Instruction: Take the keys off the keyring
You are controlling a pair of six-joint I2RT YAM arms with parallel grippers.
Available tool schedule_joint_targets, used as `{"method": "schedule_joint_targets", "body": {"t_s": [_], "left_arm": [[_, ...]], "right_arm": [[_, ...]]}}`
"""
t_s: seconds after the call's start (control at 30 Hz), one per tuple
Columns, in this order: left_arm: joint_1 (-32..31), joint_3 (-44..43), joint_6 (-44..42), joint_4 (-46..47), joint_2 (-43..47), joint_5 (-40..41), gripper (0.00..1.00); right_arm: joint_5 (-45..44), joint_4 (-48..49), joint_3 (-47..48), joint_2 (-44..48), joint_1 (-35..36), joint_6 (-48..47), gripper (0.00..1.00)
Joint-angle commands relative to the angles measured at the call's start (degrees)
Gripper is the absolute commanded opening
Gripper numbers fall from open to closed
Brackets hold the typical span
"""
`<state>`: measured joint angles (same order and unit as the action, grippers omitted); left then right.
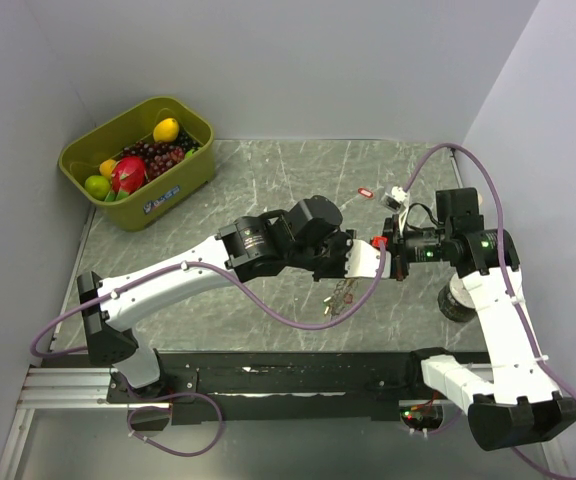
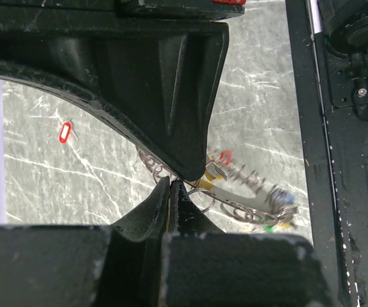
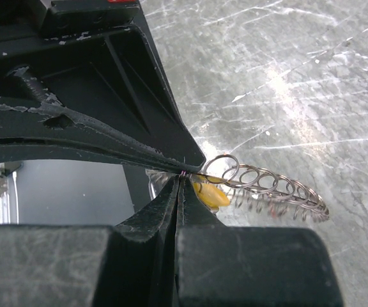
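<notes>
Closest to the arm bases, the free end of the keyring (image 1: pixel 340 298), a chain of linked wire rings, trails down toward the near edge of the table (image 1: pixel 268 180). Its long axis runs from where the two arms meet back toward the bases and a little left; whether its end touches the table I cannot tell. Just beyond it the left gripper (image 2: pixel 174 183) and the right gripper (image 3: pixel 183 177) meet almost tip to tip over the middle of the table, the left reaching in from the left and the right pointing back at it. Both pairs of jaws are closed, each pinching the upper end of the chain, so neither arm is nearer. From each pair of tips the rings trail off to one side, and the keys (image 2: pixel 280 197) sit out along that trailing part. A yellow key (image 3: pixel 209 194) lies just beside the right tips. I judge that the coming move depends on drawing that key along the chain's axis, away from the left grip. Farther out, a red key (image 1: pixel 366 192) lies alone on the table, well apart from the chain. The fruit basket (image 1: pixel 173 195) stands in the far left corner.
</notes>
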<state>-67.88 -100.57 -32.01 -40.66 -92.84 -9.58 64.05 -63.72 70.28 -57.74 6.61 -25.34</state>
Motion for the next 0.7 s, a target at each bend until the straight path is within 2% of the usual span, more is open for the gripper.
{"method": "schedule_joint_targets", "body": {"t_s": [0.0,0.2,0.33,0.43,0.67], "left_arm": [[-0.5,-0.68,1.94,-0.03,-0.07,-3.33,0.01],[2.22,0.55,7.47,2.95,1.08,-8.94,0.01],[6.17,0.29,11.87,4.89,1.96,-15.28,0.01],[8.19,0.47,15.74,6.99,2.31,-19.31,0.01],[11.97,0.47,24.44,11.48,2.4,-29.07,0.01]], "right_arm": [[2.66,1.67,1.7,2.97,0.51,-1.2,0.0],[1.52,3.87,1.0,6.4,0.42,-1.81,0.02],[0.38,3.78,1.26,7.72,0.33,-3.57,0.33],[-0.94,4.13,1.87,9.13,0.42,-4.71,0.42],[-5.77,5.62,2.85,13.08,0.42,-7.53,0.45]]}}
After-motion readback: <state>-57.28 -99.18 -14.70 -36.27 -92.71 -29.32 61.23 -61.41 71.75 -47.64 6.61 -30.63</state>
